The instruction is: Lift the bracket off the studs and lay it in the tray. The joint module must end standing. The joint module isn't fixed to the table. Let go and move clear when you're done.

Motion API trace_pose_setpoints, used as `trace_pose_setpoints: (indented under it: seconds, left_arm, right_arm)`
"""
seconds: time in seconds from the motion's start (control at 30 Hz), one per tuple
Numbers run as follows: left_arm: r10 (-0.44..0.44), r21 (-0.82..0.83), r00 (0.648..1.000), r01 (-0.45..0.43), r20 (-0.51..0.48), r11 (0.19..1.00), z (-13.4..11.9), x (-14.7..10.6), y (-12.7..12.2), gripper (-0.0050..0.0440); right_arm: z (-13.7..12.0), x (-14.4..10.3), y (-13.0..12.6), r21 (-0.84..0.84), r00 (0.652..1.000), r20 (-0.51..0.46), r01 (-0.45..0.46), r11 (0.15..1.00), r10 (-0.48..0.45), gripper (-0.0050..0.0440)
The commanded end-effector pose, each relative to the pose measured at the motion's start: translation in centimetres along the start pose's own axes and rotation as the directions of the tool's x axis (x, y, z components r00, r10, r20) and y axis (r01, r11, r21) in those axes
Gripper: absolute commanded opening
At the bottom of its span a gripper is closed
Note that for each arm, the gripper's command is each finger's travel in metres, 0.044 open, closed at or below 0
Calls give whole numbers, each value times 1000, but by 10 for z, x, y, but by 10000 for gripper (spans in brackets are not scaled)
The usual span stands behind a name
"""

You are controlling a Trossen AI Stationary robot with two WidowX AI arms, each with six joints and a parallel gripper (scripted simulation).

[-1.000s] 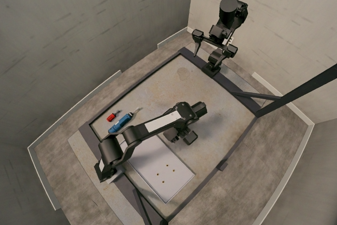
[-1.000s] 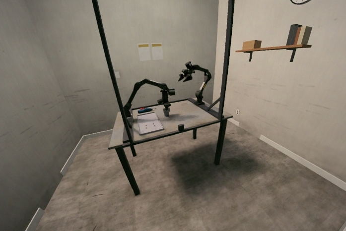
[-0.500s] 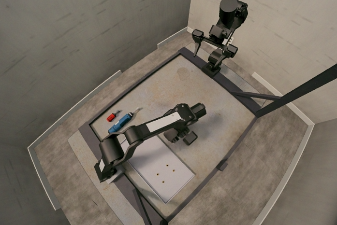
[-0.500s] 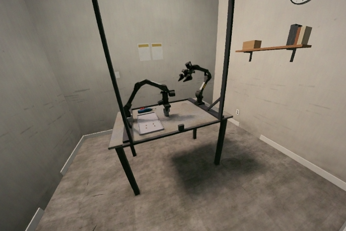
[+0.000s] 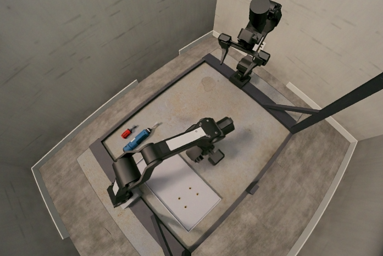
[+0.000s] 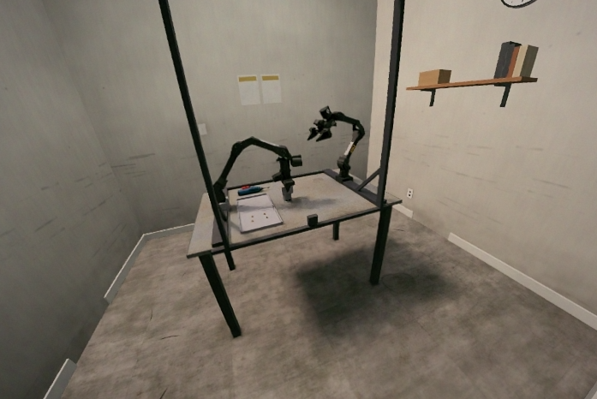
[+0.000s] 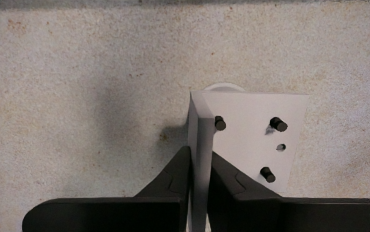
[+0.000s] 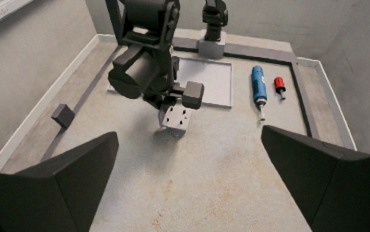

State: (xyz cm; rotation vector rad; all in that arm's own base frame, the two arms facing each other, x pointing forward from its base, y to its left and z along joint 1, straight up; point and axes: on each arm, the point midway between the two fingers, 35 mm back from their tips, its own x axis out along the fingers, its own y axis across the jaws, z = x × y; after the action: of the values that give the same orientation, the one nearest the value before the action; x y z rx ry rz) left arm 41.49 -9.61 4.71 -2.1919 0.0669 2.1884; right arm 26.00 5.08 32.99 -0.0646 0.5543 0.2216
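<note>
The white bracket (image 7: 247,137) has dark studs (image 7: 278,124) on top, with its upright flange (image 7: 200,160) toward me. The joint module (image 7: 224,87) shows only as a pale rounded edge behind the bracket; the rest is hidden. My left gripper (image 7: 194,153) reaches down from above and is shut on the bracket's flange; it also shows in the overhead view (image 5: 205,155) and the right wrist view (image 8: 175,107). The flat white tray (image 5: 179,187) lies beside it, toward the left arm's base. My right gripper (image 5: 243,53) is open and empty, held high at the table's far corner.
A blue screwdriver (image 5: 136,140) and a small red part (image 5: 126,133) lie near the table's edge beyond the tray. A small dark block (image 5: 252,188) sits on the opposite edge rail. Dark frame posts (image 6: 191,131) rise at the table's corners.
</note>
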Motion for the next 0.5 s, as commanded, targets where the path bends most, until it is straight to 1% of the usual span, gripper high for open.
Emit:
trace_pose_setpoints:
  seconds: [0.0,0.3,0.37,0.47]
  left_arm:
    - [6,6,1000,-5,-31,1000,-1,-12,0,0]
    - [5,2,1000,-5,-27,1000,-3,-10,0,-3]
    - [6,2,999,-6,-34,1000,-5,-13,1,-4]
    - [4,2,1000,-4,-20,1000,-6,-13,1,-5]
  right_arm:
    - [4,-3,0,2,1000,13,2,1000,-2,440]
    - [4,-3,0,2,1000,13,2,1000,-2,440]
    - [4,-3,0,2,1000,13,2,1000,-2,440]
    - [4,-3,0,2,1000,13,2,1000,-2,440]
